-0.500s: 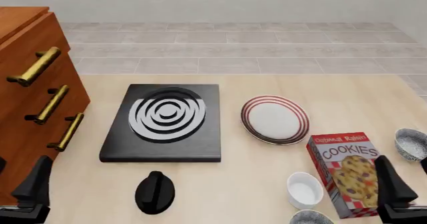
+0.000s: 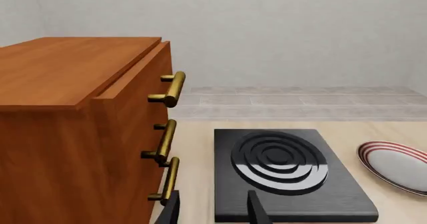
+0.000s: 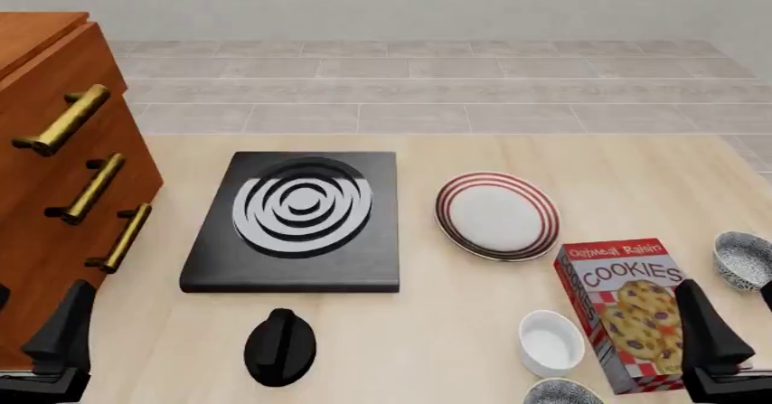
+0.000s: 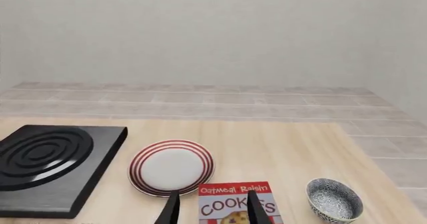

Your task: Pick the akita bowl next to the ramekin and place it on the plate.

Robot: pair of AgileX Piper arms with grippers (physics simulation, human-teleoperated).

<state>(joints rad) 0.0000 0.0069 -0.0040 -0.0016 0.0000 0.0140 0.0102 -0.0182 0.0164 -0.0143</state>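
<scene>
The akita bowl [image 3: 563, 391] next to the ramekin shows only as a speckled rim at the front view's bottom edge. The white ramekin [image 3: 551, 342] sits just beyond it. The red-ringed plate [image 3: 497, 214] lies mid-table, also seen as the plate [image 4: 171, 167] in the right wrist view. A twin speckled bowl [image 3: 742, 259] stands far right, beyond the cookie box. My right gripper [image 4: 213, 211] is open, low at the front right, nothing between its fingers. My left gripper [image 2: 213, 214] is open beside the cabinet at the front left.
A cookie box [image 3: 627, 312] lies between the ramekin and the twin bowl. A black slab with white rings [image 3: 296, 219] sits left of the plate. A black knob [image 3: 280, 345] stands in front of the slab. A wooden cabinet with brass handles [image 3: 61, 178] fills the left side.
</scene>
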